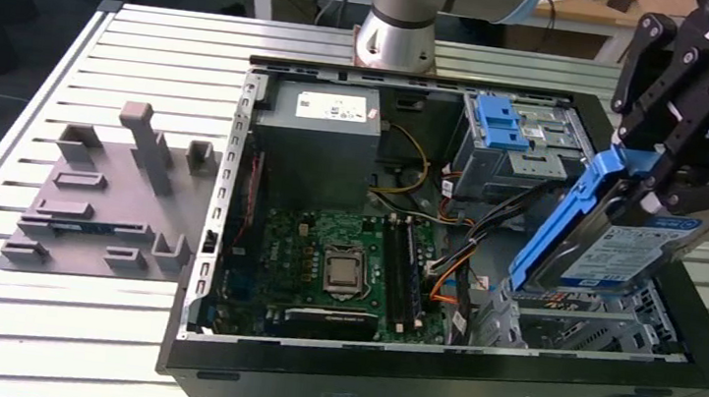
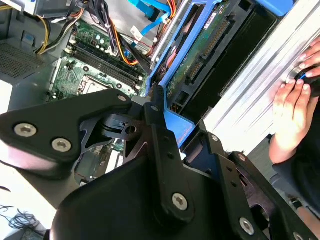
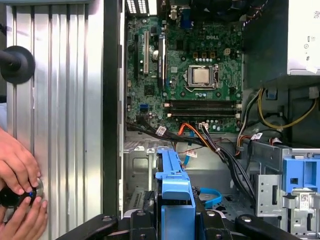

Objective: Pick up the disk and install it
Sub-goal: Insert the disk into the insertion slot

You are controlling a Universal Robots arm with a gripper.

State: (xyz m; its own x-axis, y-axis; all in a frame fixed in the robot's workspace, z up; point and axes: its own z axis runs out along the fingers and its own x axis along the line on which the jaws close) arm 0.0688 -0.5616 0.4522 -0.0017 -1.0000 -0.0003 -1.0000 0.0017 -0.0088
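The disk (image 1: pixel 623 254), a silver drive with a white-and-blue label in a blue bracket, hangs tilted on edge above the drive cage (image 1: pixel 592 327) at the front of the open computer case, on the exterior view's right. My black gripper (image 1: pixel 645 175) is shut on the bracket's upper end. In the second wrist view the gripper's fingers (image 2: pixel 160 145) clamp the blue bracket (image 2: pixel 175 122), and the disk's green underside (image 2: pixel 200 60) points down into the case. In the first wrist view the bracket (image 3: pixel 175 190) stands above the case floor.
Inside the case lie the motherboard (image 1: pixel 336 256), a grey power supply box (image 1: pixel 323 121), orange and black cables (image 1: pixel 454 258) and a second cage with a blue latch (image 1: pixel 501 125). A grey fixture plate (image 1: pixel 104 202) lies on the slatted table. A person's hands (image 3: pixel 17 180) rest beside the case.
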